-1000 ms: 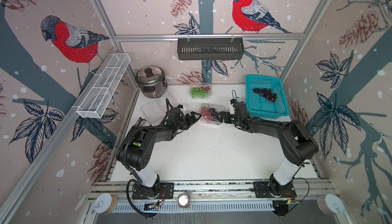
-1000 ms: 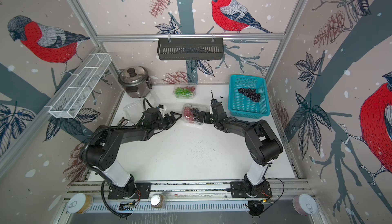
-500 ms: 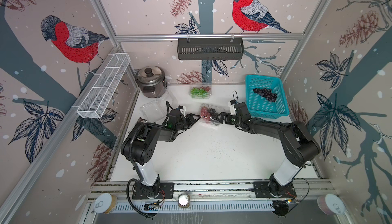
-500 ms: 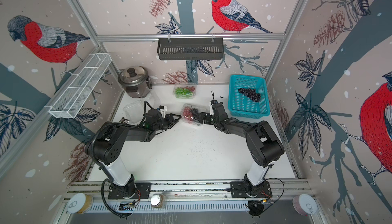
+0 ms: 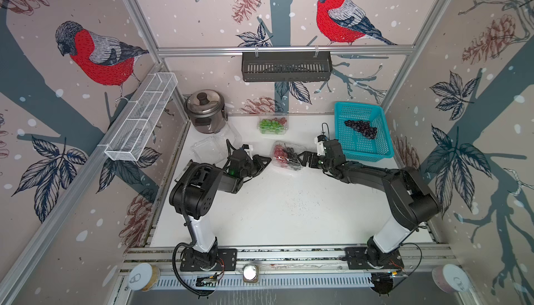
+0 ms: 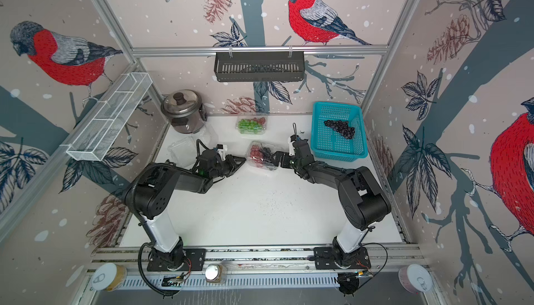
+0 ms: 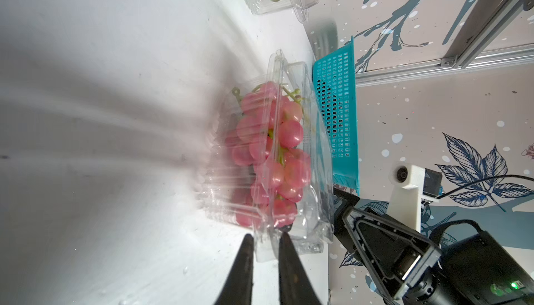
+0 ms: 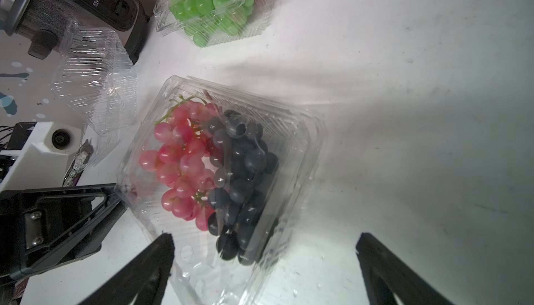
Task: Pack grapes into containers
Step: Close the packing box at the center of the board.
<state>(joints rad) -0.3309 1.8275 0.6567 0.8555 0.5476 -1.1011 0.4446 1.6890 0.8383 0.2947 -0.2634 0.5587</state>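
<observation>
Two slim black fingers of the left gripper [image 7: 266, 238] are clenched on the clear lip at one end of the middle clamshell [image 7: 289, 225]. That is probably a pinch to press lid and tray rims together, or to anchor the light box so it cannot skate on the white table [image 5: 289, 208]. Whether the lid has latched cannot be told.

At the opposite end, the right gripper [image 8: 263, 245] is spread wide, with a corner of the same box between its fingers. It grasps nothing, and seems poised either to brace or to squeeze that side.

Inside the box, a bunch of red grapes [image 8: 179, 156] lies touching a bunch of dark grapes [image 8: 242, 167], so this container looks filled.

Farther back, the closed clamshell of green grapes [image 5: 273, 124] sits near the rear wall. The empty clamshell [image 5: 206, 150] waits beside the rice cooker [image 5: 205, 110], behind the left arm. One more dark bunch [image 5: 361, 128] lies in the turquoise basket [image 5: 361, 147], just beside the right wrist and handy for the next pick.
</observation>
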